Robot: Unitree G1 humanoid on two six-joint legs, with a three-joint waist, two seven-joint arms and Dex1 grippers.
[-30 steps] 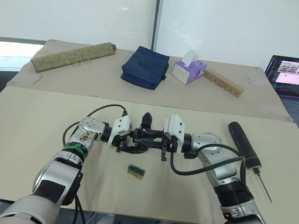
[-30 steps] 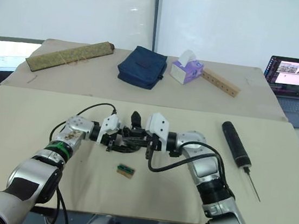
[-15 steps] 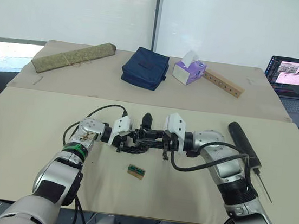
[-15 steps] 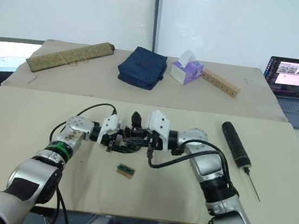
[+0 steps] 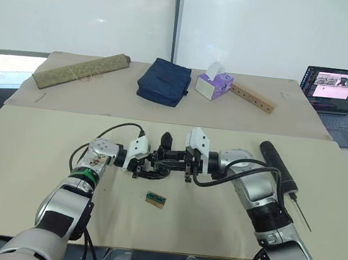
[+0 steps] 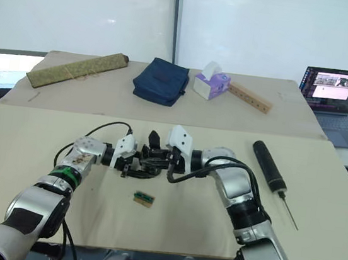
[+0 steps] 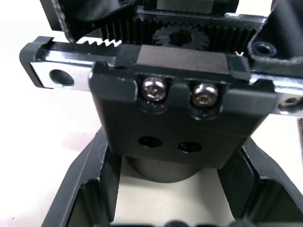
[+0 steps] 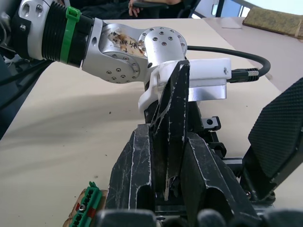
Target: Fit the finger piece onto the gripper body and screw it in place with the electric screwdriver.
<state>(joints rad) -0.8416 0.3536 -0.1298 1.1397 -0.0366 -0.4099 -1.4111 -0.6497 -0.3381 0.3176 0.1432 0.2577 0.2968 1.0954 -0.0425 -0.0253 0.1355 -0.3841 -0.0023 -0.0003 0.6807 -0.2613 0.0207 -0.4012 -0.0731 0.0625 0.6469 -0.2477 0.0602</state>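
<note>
1. Nearest me, a small green block (image 5: pixel 157 199) lies on the tabletop (image 5: pixel 29 169), just in front of the work and apart from both arms.
2. Mid-tabletop the two arms meet. The right gripper (image 8: pixel 166 156) is clenched on the finger piece (image 8: pixel 170 109), which stands upright between its fingers, tip up.
3. The left gripper (image 5: pixel 149 167) sits at the gripper body (image 7: pixel 175 109). I cannot tell whether it is clamped on it or merely straddling it.
4. Risk as I judge it: if the body is not held firm, pressing the piece on could push it across the tabletop or tip it.
5. The piece must line up with its mount on the sliding rail. A tilted piece in the right gripper would miss it or jam on the rack.
6. The two arms are crowded together, so a careless move could knock one against the other.
7. The screwdriver (image 5: pixel 278 169) lies toward the right edge, untouched, bit toward me. Letting go of the piece to fetch it may let the piece drop off.
8. The tabletop is plain beige; a second one butts against its far edge.
9. That far one carries a rolled mat (image 5: pixel 80 69), a blue bag (image 5: pixel 164 81), a tissue box (image 5: pixel 214 84) and a wooden bar (image 5: pixel 253 97), with a laptop (image 5: pixel 337 86) at the far right.
10. Behind is a white wall.
</note>
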